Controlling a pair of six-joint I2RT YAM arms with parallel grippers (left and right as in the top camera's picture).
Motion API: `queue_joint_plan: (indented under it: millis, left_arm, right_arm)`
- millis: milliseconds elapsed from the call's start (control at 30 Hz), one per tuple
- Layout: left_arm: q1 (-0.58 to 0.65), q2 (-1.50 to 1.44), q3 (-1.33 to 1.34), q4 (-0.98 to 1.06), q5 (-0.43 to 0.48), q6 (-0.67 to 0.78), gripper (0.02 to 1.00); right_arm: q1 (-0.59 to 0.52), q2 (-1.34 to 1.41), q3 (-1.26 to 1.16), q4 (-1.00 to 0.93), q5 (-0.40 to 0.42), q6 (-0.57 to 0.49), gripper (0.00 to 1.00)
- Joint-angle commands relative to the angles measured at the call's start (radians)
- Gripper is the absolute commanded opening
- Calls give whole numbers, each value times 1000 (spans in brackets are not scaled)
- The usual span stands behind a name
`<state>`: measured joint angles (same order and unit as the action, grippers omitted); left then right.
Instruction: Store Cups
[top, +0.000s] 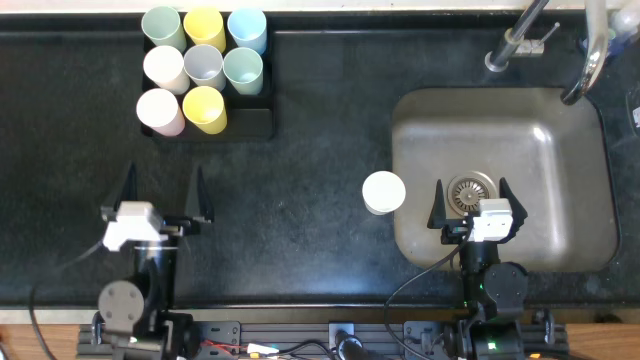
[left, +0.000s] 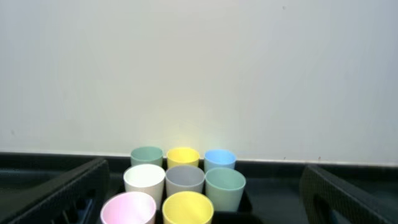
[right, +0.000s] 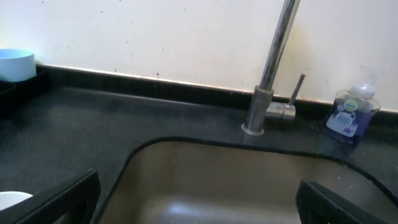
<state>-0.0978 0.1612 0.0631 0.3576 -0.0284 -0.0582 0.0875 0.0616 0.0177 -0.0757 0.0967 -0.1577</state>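
Eight cups (top: 204, 66) stand in a black tray (top: 258, 124); a white cup (top: 384, 192) sits on the surface (top: 320, 150) beside the sink (top: 560, 140). The left pincer (top: 165, 190) and right pincer (top: 471, 198) gape apart, empty.

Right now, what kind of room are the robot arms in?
Most likely a kitchen: a metal sink is set into the dark worktop, a tall faucet and a soap bottle stand behind it, and colourful cups sit in a tray.

Eight pastel cups (top: 204, 68) upright in black tray (top: 255, 125); lone white cup (top: 384, 192) just beside sink (top: 550, 180)
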Motion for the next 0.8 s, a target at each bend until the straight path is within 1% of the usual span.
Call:
queue_joint_plan:
  millis: [33,100,233,800]
  left_arm:
    - [0,-121,-55,-150,36,95,998]
    - [0,-162,-55,-287,34,96,1000]
    - [0,-158,-55,-445,27,96,1000]
    - [0,-158,-55,-443,27,96,1000]
  right_arm:
    - [4,-6,-13,6,4,0,996]
    - [4,-6,-13,6,4,0,996]
    - [4,-6,-13,6,4,0,996]
    - [4,-6,-13,6,4,0,998]
